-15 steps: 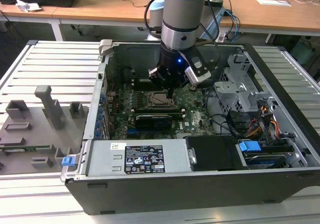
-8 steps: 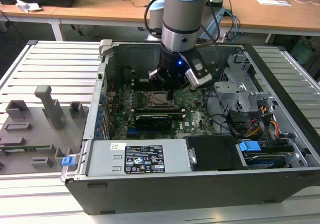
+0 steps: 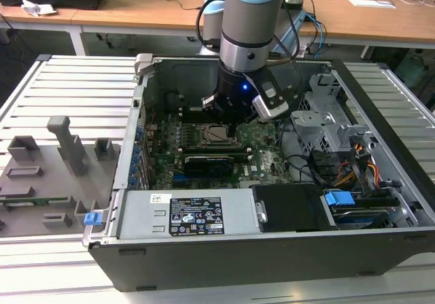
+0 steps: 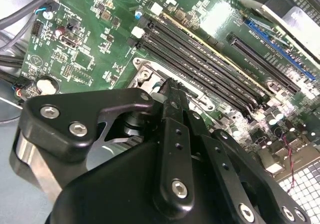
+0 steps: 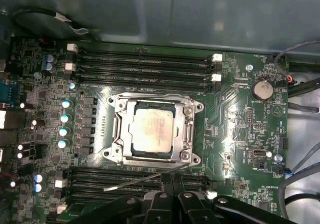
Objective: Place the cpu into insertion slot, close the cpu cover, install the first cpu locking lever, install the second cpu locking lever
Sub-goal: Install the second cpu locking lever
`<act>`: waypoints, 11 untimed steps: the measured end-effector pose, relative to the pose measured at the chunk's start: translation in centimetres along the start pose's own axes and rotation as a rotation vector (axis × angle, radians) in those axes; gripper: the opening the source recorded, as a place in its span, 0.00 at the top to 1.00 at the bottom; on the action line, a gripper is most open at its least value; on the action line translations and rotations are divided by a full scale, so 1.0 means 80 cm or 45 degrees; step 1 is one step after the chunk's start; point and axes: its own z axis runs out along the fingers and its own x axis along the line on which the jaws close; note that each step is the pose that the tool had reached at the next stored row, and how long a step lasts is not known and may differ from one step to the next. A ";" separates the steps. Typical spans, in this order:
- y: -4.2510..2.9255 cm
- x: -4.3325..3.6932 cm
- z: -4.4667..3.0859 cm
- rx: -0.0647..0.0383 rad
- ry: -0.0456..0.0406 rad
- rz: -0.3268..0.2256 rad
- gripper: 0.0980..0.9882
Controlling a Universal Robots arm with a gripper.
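Note:
The cpu (image 5: 152, 129) lies flat in the insertion slot (image 5: 111, 155) on the green motherboard, its pale metal top showing. The cpu cover (image 5: 188, 130) is down around it as a silvery frame. One thin wire lever (image 5: 132, 185) sticks out loose along the socket's near side, and its end reaches over the memory slots. Another lever (image 5: 150, 95) runs flat along the socket's far side. My gripper (image 5: 172, 181) hangs just beside the socket, fingers together with nothing gripped. In the exterior view the gripper (image 3: 234, 127) is low inside the case, right over the cpu (image 3: 216, 135). The second wrist view has the fingertips (image 4: 170, 86) by a socket corner (image 4: 145, 74).
Long black memory slots (image 5: 145, 63) flank the socket on both sides. A black expansion card (image 3: 207, 161) lies in front of it, with a drive cage (image 3: 326, 124) and cable bundles (image 3: 353, 168) on the exterior view's right. The power supply (image 3: 194, 215) closes the near side. Grey fixtures (image 3: 61, 147) stand outside.

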 end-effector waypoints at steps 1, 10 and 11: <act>-0.0008 0.000 0.0000 -0.001 0.000 0.000 0.99; -0.0119 0.003 0.0024 -0.046 0.003 -0.001 0.99; -0.0119 0.005 0.0032 -0.046 0.003 -0.004 0.99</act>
